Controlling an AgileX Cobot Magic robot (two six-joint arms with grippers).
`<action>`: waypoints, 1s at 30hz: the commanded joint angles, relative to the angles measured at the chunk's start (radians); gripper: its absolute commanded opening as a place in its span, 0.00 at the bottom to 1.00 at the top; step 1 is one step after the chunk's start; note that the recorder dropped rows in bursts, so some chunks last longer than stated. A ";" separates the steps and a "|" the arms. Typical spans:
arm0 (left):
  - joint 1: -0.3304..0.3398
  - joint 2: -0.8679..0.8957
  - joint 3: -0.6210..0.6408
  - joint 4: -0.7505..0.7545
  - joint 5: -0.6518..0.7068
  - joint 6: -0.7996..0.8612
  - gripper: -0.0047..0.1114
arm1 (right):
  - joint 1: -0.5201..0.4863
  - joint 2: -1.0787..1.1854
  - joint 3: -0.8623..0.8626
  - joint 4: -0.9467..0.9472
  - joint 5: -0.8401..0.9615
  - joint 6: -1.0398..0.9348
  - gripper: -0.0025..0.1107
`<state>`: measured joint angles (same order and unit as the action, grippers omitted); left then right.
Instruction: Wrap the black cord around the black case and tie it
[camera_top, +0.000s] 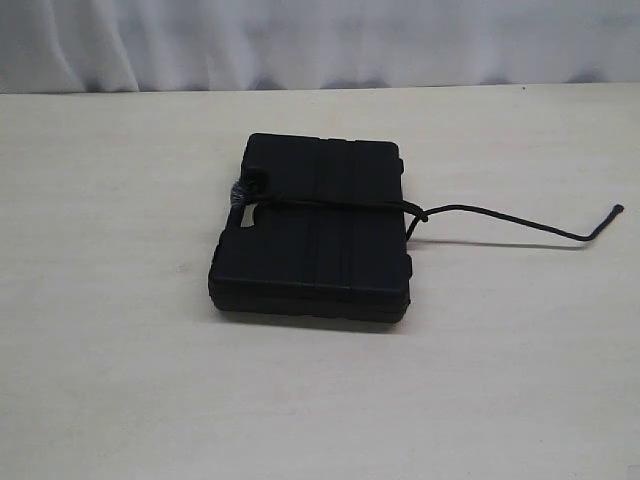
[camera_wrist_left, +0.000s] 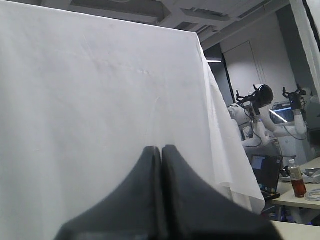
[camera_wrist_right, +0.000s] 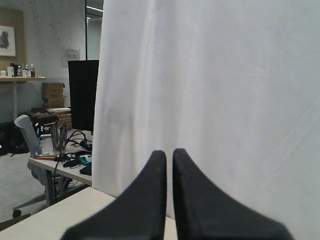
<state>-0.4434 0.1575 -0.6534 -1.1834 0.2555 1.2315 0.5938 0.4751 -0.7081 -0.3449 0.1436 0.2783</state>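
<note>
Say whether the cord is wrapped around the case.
Wrapped, apparently: cord crosses the case lid to a knot at its right edge; underside hidden.

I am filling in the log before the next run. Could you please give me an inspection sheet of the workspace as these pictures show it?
Surface: pale wooden table, no spills seen.
Job's things: black case lies flat; black cord crosses its lid, with what looks like a knot at the case's right edge, and the loose end trails right on the table.
Clutter: nothing seen on the table.
Grippers: left gripper shut, empty; right gripper shut, empty; neither shows in the exterior view.
Cables: nothing seen on the table.
Surroundings: white curtain behind the table; lab desks beyond it in the wrist views.
</note>
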 joint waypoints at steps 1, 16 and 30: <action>-0.001 -0.005 0.001 0.003 0.008 -0.006 0.04 | 0.002 -0.005 0.005 0.001 0.004 0.006 0.06; -0.001 -0.005 0.001 0.006 0.008 -0.006 0.04 | 0.002 -0.005 0.005 0.001 0.004 0.006 0.06; -0.001 -0.009 0.001 1.183 0.084 -1.198 0.04 | 0.002 -0.005 0.005 0.001 0.004 0.006 0.06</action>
<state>-0.4434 0.1513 -0.6534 -0.3174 0.3352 0.4389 0.5938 0.4751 -0.7081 -0.3449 0.1436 0.2783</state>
